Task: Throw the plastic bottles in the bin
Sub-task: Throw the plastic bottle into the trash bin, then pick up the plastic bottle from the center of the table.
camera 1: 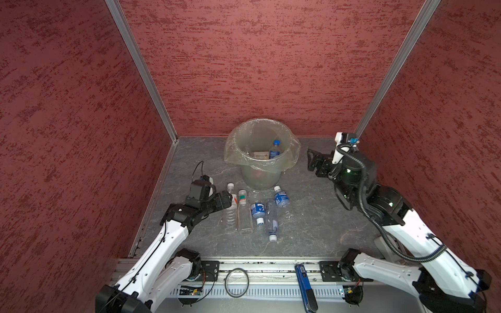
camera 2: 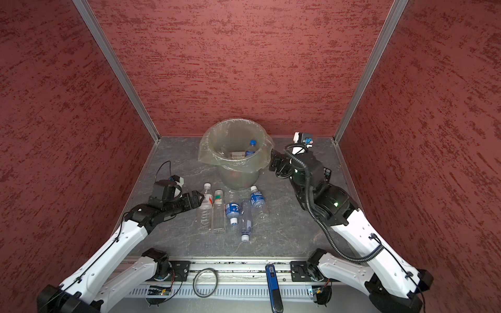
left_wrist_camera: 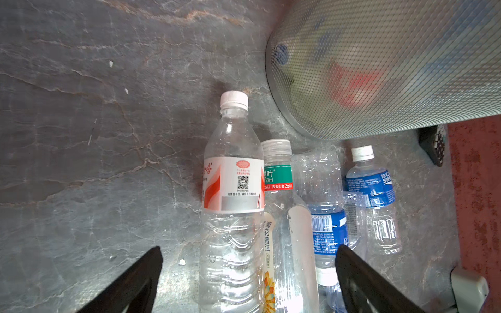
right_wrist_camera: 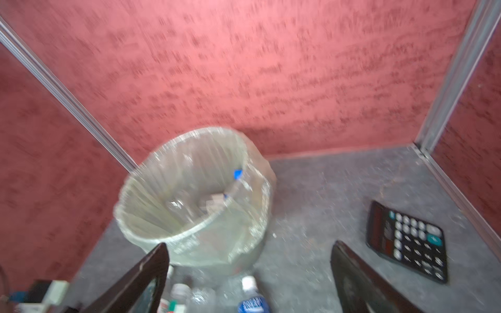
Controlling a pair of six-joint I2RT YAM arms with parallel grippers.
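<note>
We count at least one bottle in the bin; about five bottles remain on the surface. Left gripper spread beside them; right gripper apart, empty, near the bin.

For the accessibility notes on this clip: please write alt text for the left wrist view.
Between the open fingers of the left gripper, clear plastic bottles lie side by side on the grey table: a red-and-white-labelled bottle, a green-banded bottle and blue-labelled bottles. The bin stands just beyond.
</note>
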